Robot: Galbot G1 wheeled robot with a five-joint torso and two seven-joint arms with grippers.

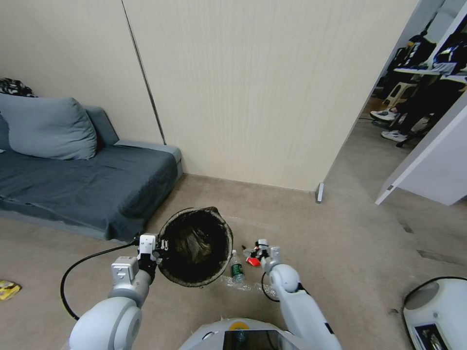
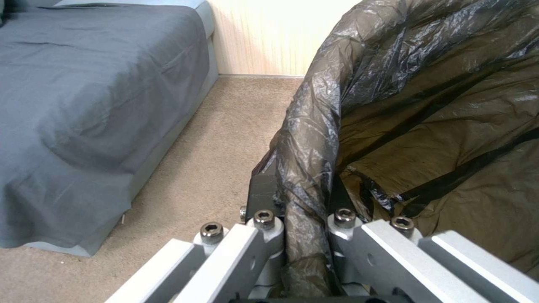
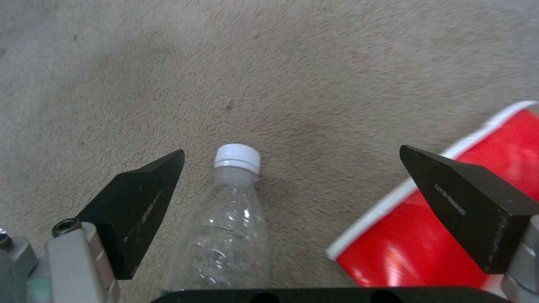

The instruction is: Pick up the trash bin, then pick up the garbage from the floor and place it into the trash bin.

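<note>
Your round trash bin (image 1: 197, 248), lined with a crinkled dark brown-black plastic bag, sits just below the middle of the head view, its mouth tipped toward the camera. The white plastic wall is almost wholly hidden by the liner; you see only the glossy, creased film and a dim hollow inside. In the left wrist view the bin's rim (image 2: 314, 139) runs up the centre, and the left gripper (image 2: 306, 235) is clamped on it, one silver finger (image 2: 247, 248) outside and the other inside the bag. In the head view that left gripper (image 1: 154, 246) meets the bin's left edge.

Just right of the bin, a small clear plastic bottle (image 1: 237, 268) with a white cap and a green label lies on the beige-grey short-pile carpet (image 1: 350, 243). The right gripper (image 1: 259, 253) hangs low beside it, partly covering a red-and-white wrapper (image 1: 252, 261), so the wrapper's shape is hard to judge there. In the right wrist view the black wedge-shaped fingertips (image 3: 143, 198) stand wide apart, holding nothing; the bottle (image 3: 227, 235) lies between them, nearer one tip, its base cut off by the frame. The shiny red wrapper (image 3: 449, 235) with its white border is half hidden behind the other tip.

At the far lower left of the head view you can see a yellow wrapper (image 1: 8, 288), cut by the frame edge. A grey fabric sofa (image 1: 82, 184) fills the left.
</note>
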